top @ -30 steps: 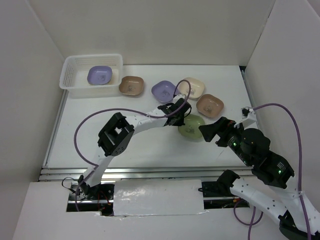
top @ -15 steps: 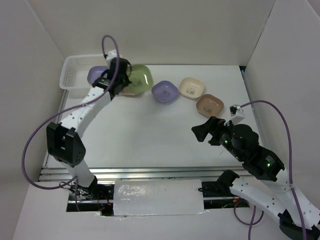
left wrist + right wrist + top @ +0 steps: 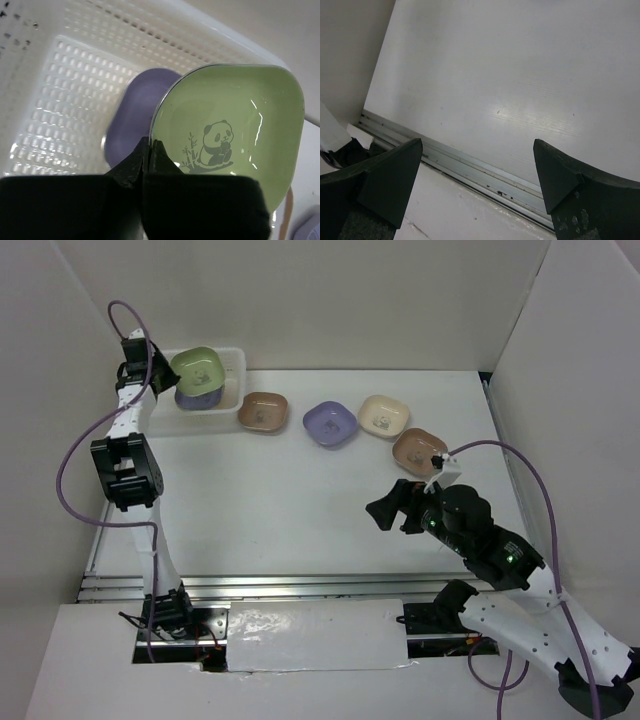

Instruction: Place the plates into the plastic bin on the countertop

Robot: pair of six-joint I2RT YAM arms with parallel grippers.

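As its rim is pinched, green plate [image 3: 235, 120] over bin [image 3: 70, 95]

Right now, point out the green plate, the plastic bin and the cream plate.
green plate [image 3: 235, 115], left wrist view, inner floor
plastic bin [image 3: 75, 100], left wrist view, lattice floor
cream plate [image 3: 383, 416], top view, centre

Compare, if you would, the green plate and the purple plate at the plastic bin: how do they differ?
The green plate is pale green, the purple plate lilac. The green plate is pinched at its rim by the left gripper, over the plastic bin; the purple plate lies free on the bin's floor. The green plate hides part of the purple plate. Both are shallow rounded-square dishes.
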